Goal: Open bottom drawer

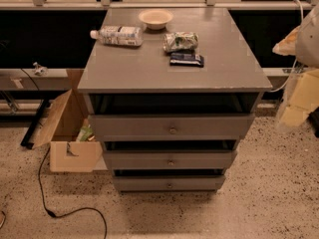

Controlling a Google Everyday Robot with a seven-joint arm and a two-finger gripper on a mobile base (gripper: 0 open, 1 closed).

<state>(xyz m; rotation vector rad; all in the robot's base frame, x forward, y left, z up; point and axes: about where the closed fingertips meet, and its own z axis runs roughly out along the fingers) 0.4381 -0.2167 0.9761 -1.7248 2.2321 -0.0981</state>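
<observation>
The bottom drawer (168, 184) is the lowest grey front of the cabinet, with a small round metal knob (169, 185) at its middle. It sits with a dark gap above its front, below the middle drawer (169, 161) and the top drawer (172, 127), each with its own knob. My gripper (298, 101) is a pale blurred shape at the right edge of the camera view, raised level with the cabinet top and well to the right of the drawers. It touches nothing.
On the cabinet top (149, 73) lie a white bowl (155, 18), a plastic bottle on its side (118, 35), a green snack bag (180, 42) and a dark packet (186, 59). An open cardboard box (70, 133) stands left of the cabinet. A black cable (55, 203) runs over the speckled floor.
</observation>
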